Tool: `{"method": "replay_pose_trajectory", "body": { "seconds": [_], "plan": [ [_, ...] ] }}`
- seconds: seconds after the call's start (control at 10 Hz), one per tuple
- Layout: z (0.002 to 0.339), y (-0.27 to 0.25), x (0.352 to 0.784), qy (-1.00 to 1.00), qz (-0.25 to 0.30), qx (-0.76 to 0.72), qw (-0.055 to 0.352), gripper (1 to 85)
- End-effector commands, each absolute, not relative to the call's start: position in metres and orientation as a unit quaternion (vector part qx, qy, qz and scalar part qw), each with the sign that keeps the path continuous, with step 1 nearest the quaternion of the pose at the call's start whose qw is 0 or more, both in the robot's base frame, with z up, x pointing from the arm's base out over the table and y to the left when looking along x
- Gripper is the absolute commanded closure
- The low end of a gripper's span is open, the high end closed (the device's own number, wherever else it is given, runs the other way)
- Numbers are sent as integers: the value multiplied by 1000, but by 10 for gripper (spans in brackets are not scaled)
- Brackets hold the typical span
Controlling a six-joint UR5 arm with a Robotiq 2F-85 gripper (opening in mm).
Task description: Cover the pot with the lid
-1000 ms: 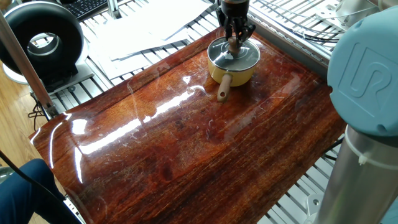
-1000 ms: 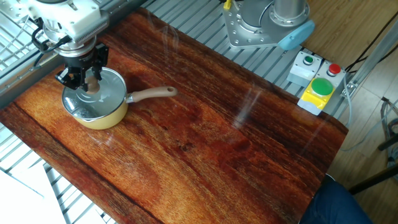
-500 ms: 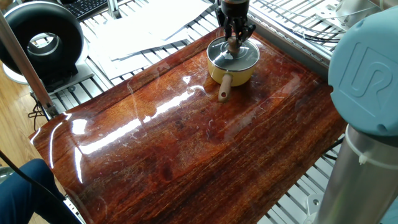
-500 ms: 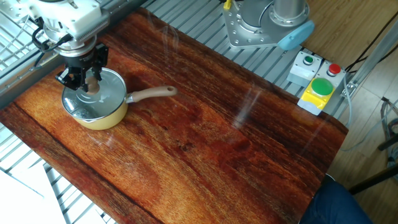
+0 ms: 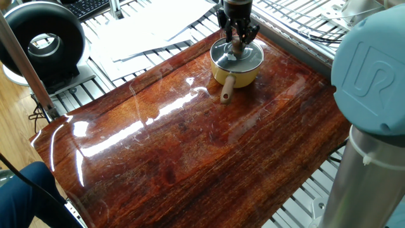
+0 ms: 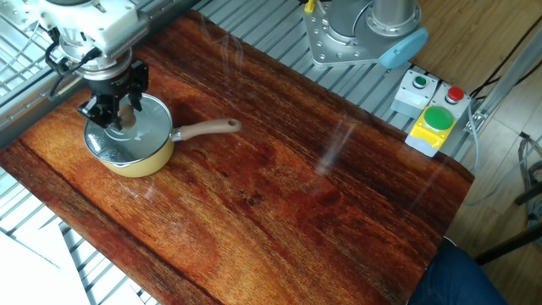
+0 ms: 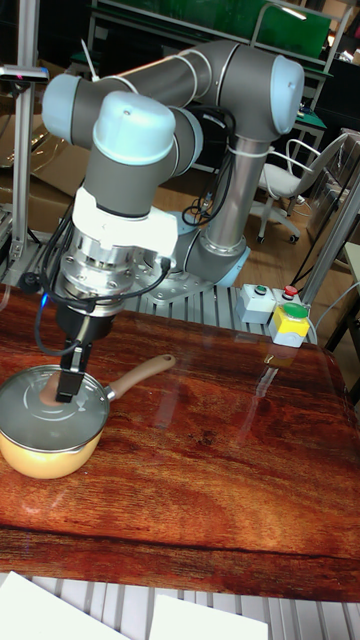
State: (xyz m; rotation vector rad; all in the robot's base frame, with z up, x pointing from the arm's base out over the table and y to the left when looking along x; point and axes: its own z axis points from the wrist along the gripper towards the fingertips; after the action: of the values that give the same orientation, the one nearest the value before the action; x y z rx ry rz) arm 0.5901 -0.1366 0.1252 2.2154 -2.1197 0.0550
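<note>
The yellow pot (image 5: pixel 238 74) (image 6: pixel 141 158) (image 7: pixel 40 456) stands at a far corner of the wooden table, its wooden handle (image 6: pixel 207 129) pointing toward the middle. The glass lid (image 5: pixel 245 56) (image 6: pixel 150 127) (image 7: pixel 35 415) lies flat on the pot's rim. Its brown knob (image 5: pixel 236 46) (image 7: pixel 47 386) shows between the fingers. My gripper (image 5: pixel 236 39) (image 6: pixel 118 112) (image 7: pixel 60 386) hangs straight down over the lid's centre. Its fingers stand on either side of the knob, slightly apart from it, and the gripper looks open.
White papers (image 5: pixel 152 28) and a black round device (image 5: pixel 44 41) lie past the table's far edge. A button box (image 6: pixel 436 123) sits beside the robot base (image 6: pixel 360 34). Someone in blue (image 5: pixel 25 190) is at a table corner.
My gripper has opened around the knob. The lid and pot have stayed where they were.
</note>
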Motion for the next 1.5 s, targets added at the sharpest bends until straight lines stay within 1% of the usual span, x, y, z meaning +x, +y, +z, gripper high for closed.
{"method": "replay_pose_trajectory", "body": {
  "seconds": [0.0,0.1,0.3,0.4,0.5,0.6,0.7,0.8,0.9,1.1,1.2,1.3,1.4],
  "plan": [
    [131,-104,564,-746,-58,662,35,313],
    [132,-100,561,-760,-65,646,39,313],
    [144,-88,566,-777,-60,626,42,313],
    [152,-72,567,-809,-68,583,37,330],
    [159,-58,566,-865,-73,495,29,470],
    [164,-58,562,-919,-58,389,36,833],
    [172,-29,553,-960,-103,257,34,843],
    [180,-7,556,-985,-132,106,23,843],
    [187,5,549,-990,-141,11,24,843],
    [188,-21,528,-997,-65,-38,21,843],
    [188,-43,531,-998,-28,-47,8,843],
    [187,-57,533,-999,-5,-51,5,843],
    [186,-62,533,-999,0,-51,4,843]
  ]
}}
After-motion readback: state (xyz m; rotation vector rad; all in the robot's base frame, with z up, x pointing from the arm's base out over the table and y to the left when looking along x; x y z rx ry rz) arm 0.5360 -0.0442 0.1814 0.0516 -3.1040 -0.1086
